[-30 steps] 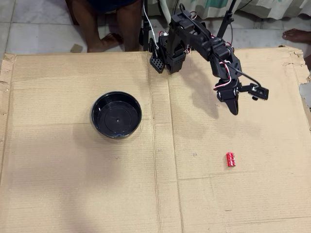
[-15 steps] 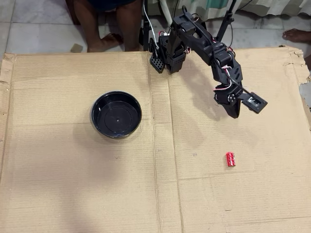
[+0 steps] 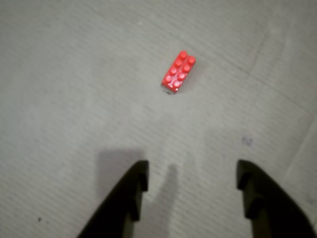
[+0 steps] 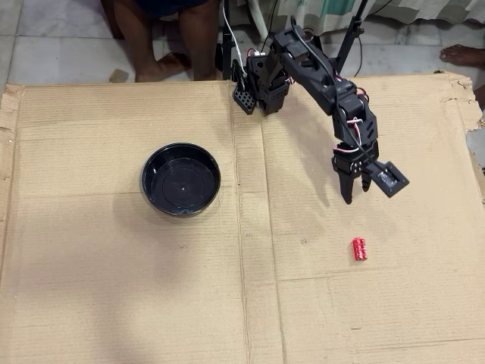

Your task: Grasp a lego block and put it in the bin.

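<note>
The red lego block (image 3: 179,72) lies flat, studs up, on the cardboard. In the wrist view it sits beyond my two black fingers, slightly right of centre. In the overhead view the block (image 4: 359,249) lies right of centre, a short way below my gripper (image 4: 357,194). My gripper (image 3: 192,178) is open and empty, jaws apart, hovering above the cardboard and short of the block. The bin (image 4: 180,180), a round black bowl, stands to the left in the overhead view, empty, far from the block. It is out of the wrist view.
A large sheet of cardboard (image 4: 114,288) covers the work area, with creases and worn edges. The arm's base (image 4: 261,80) stands at the top middle. A person's legs (image 4: 170,38) and a foot (image 4: 462,54) show on the tiled floor beyond the cardboard.
</note>
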### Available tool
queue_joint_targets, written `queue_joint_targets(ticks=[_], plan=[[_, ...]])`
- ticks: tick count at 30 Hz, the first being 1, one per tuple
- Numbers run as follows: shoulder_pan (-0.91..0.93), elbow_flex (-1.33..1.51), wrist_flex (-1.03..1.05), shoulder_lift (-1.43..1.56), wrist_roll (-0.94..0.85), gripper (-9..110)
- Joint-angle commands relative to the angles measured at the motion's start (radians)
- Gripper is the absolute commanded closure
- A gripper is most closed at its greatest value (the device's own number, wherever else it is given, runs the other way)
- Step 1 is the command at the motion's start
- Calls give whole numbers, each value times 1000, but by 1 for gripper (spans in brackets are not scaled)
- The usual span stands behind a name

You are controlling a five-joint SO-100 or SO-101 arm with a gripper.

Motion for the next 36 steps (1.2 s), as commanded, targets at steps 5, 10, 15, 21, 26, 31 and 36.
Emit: queue_joint_targets(ticks=[5, 10, 15, 21, 26, 31, 36], plan=[[-14, -166, 3, -110, 109, 79], [-17, -273, -2, -222, 219, 79], [-15, -374, -9, -341, 288, 79], [-5, -476, -9, -454, 362, 79], [-2, -545, -9, -529, 413, 79], [-2, -586, -11, -594, 472, 79], [-2, -638, -11, -655, 508, 79]])
